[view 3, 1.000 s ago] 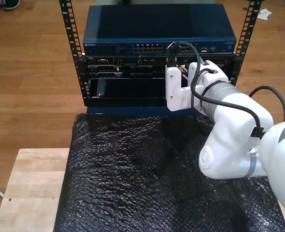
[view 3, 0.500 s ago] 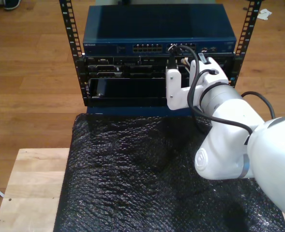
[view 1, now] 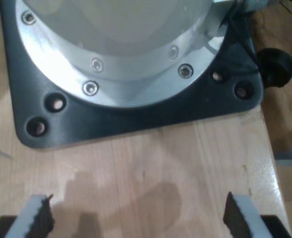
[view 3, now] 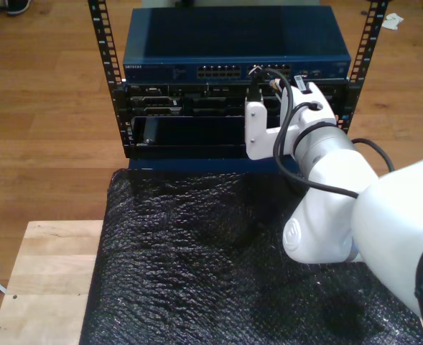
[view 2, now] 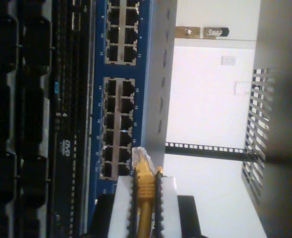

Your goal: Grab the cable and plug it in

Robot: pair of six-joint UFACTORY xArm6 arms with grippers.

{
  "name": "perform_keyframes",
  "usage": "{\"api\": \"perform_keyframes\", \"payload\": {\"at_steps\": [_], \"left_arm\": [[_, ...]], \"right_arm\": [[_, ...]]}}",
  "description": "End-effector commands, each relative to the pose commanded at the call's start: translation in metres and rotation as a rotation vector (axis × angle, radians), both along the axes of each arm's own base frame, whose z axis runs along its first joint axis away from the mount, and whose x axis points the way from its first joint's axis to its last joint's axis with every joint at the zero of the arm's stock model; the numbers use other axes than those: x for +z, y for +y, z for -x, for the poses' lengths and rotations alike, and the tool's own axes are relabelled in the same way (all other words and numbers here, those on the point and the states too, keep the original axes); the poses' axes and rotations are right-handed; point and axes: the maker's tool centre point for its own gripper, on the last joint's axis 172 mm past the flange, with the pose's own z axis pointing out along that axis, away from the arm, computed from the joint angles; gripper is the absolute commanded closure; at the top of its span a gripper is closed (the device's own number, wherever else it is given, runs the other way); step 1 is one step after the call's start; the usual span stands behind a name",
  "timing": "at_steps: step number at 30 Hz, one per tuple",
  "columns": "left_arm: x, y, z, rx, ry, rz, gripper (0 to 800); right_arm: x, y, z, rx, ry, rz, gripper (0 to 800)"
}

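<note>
Your second tool pinching yellow network cable, clear plug leading, long axis aimed at blue switch's port block, tip just beside nearest ports (not seated). First tool spread over wooden tabletop, idle.

The cable runs out of frame between my second gripper pads.

Open air beside switch top — rack rail flanks.
</note>
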Motion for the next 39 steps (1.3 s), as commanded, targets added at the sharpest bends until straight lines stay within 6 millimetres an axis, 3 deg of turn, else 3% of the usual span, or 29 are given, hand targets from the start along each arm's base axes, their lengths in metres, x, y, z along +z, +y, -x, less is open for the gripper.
{"api": "perform_keyframes", "payload": {"at_steps": [2,7,18,30,39], "left_arm": [[0.0,0.0,0.0,0.0,0.0,0.0,0],[0.0,0.0,0.0,0.0,0.0,0.0,0],[0.0,0.0,0.0,0.0,0.0,0.0,0],[0.0,0.0,0.0,0.0,0.0,0.0,0],[0.0,0.0,0.0,0.0,0.0,0.0,0]], "right_arm": [[-0.003,-0.002,-0.002,-0.014,-0.031,0.004,800],[0.018,-0.006,0.005,-0.036,-0.161,-0.021,800],[0.005,-0.004,-0.001,-0.052,-0.205,-0.016,800],[-0.009,-0.029,-0.018,-0.174,-0.227,-0.042,800],[-0.022,-0.03,-0.023,-0.192,-0.256,-0.033,800]]}}
